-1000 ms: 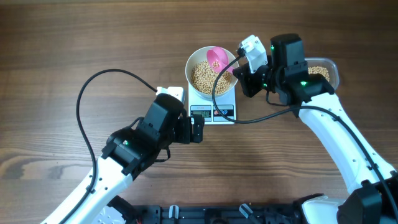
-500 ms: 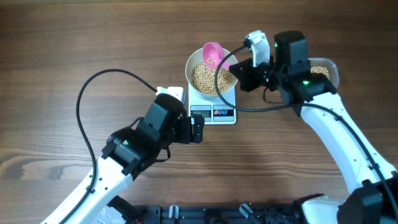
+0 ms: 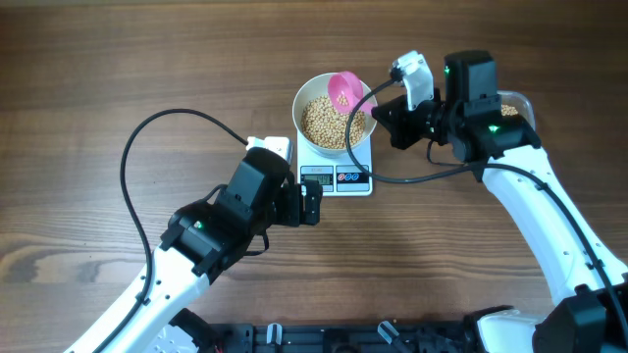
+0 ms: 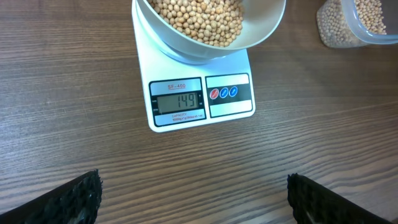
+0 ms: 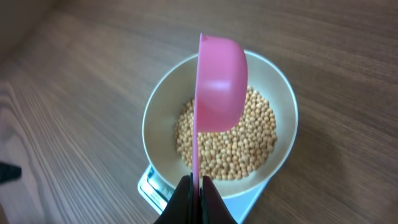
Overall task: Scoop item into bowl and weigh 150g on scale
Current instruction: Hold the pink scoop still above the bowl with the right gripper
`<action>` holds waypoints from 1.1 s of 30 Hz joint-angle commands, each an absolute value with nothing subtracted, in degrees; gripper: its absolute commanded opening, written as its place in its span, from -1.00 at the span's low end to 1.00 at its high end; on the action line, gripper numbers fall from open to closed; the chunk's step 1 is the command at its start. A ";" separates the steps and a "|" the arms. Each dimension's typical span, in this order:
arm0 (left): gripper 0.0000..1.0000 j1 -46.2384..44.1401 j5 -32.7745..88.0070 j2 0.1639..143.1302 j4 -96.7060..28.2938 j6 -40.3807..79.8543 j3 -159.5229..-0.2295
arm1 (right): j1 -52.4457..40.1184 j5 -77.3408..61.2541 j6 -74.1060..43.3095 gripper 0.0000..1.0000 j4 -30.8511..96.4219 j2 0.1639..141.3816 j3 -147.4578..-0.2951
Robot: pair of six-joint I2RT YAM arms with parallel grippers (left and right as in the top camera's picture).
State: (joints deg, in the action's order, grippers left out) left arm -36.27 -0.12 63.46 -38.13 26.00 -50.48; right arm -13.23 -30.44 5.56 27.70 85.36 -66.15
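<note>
Left gripper (image 3: 312, 205): fingers spread wide apart, holding nothing, high over the table (image 3: 98, 78) just in front of the scale's display edge.
Left fingertips (image 4: 78, 199): dark and ridged, at the bottom corners of the left wrist view, bare wood between them.
Scale (image 4: 200, 65): white and square, flat on the wood, front edge turned toward the left gripper.
Display (image 4: 179, 101): grey, reads 149, with a model label above it.
Button panel (image 4: 229, 93): dark strip beside the display, three small round buttons, one red and two blue.
Bowl (image 5: 163, 99): white, round and deep, sitting on the scale and covering most of the platform, rim jutting past the edges.
Beans (image 5: 236, 149): tan and pea-sized, a loose heap filling the lower part of the bowl.
Pink scoop (image 5: 221, 84): above the bowl near its far right rim, turned on edge in the right wrist view, clear of the heap; contents hard to tell.
Right gripper (image 5: 196, 199): fingers pressed together on the pink scoop's thin handle, just right of the bowl.
Clear tub (image 4: 354, 25): right of the scale, apart from it, holding more beans, largely hidden under the right arm from overhead.
</note>
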 commanded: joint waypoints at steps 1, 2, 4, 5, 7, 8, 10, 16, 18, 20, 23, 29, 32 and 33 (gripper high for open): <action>1.00 -36.53 0.21 63.55 -37.98 26.33 -50.78 | -13.69 -30.48 10.98 -0.91 28.32 83.99 -67.11; 1.00 -36.53 0.19 63.55 -37.98 26.33 -50.78 | -13.69 -30.48 11.62 -0.92 28.27 83.99 -67.11; 1.00 -36.53 0.19 63.55 -37.98 26.33 -50.78 | -13.69 -30.46 15.03 -0.91 28.60 84.01 -67.11; 1.00 -36.53 0.19 63.55 -37.98 26.33 -50.78 | -13.72 -29.30 18.02 -0.91 29.10 84.01 -67.11; 1.00 -36.53 0.21 63.55 -37.98 26.33 -50.78 | -14.26 -25.82 21.37 -0.91 29.65 84.01 -67.11; 1.00 -36.53 0.19 63.55 -37.98 26.33 -50.78 | -14.52 -25.43 22.52 -0.91 29.65 84.01 -67.11; 1.00 -36.53 0.19 63.55 -37.98 26.33 -50.78 | -15.51 -25.45 22.98 -0.92 29.61 84.01 -67.11; 1.00 -36.53 0.19 63.55 -37.98 26.33 -50.78 | -18.81 -22.76 24.03 -0.91 29.56 84.05 -67.11; 1.00 -36.53 0.19 63.55 -37.98 26.33 -50.78 | -18.81 -22.68 23.79 -0.91 29.26 84.05 -67.11; 1.00 -36.53 0.19 63.55 -37.98 26.33 -50.78 | -18.79 -22.70 23.33 -0.91 29.23 84.05 -67.11; 1.00 -36.53 0.19 63.55 -37.98 26.33 -50.78 | -18.81 -22.50 23.46 -0.91 29.26 84.05 -67.11; 1.00 -36.53 0.19 63.55 -37.98 26.33 -50.78 | -18.81 -22.26 23.97 -0.91 27.22 84.05 -67.11; 1.00 -36.53 0.19 63.55 -37.98 26.33 -50.78 | -18.79 -21.96 24.03 -0.91 26.63 84.05 -67.11; 1.00 -36.53 0.19 63.55 -37.98 26.33 -50.78 | -18.79 -21.80 23.97 -0.91 26.65 84.05 -67.11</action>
State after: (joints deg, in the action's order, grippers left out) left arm -36.27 -0.10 63.46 -38.13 26.00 -50.48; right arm -18.61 -22.70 22.92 26.96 85.36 -66.15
